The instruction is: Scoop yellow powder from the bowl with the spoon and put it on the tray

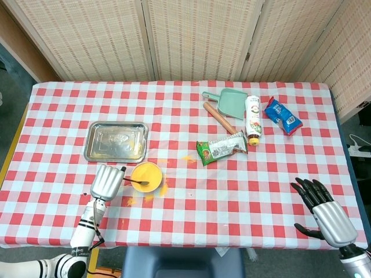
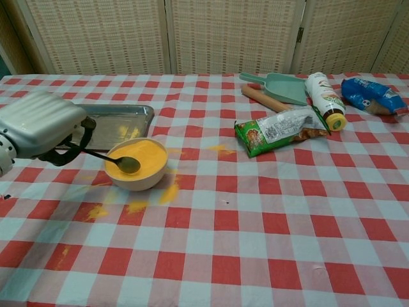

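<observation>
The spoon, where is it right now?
In the chest view the spoon is on the left, held by the left hand, its tip over the bowl.

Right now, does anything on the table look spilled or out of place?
Yes. Yellow powder lies spilled on the tablecloth in front of the bowl, and another smear sits beside the green snack packet. The left hand holds the spoon over the bowl.
</observation>
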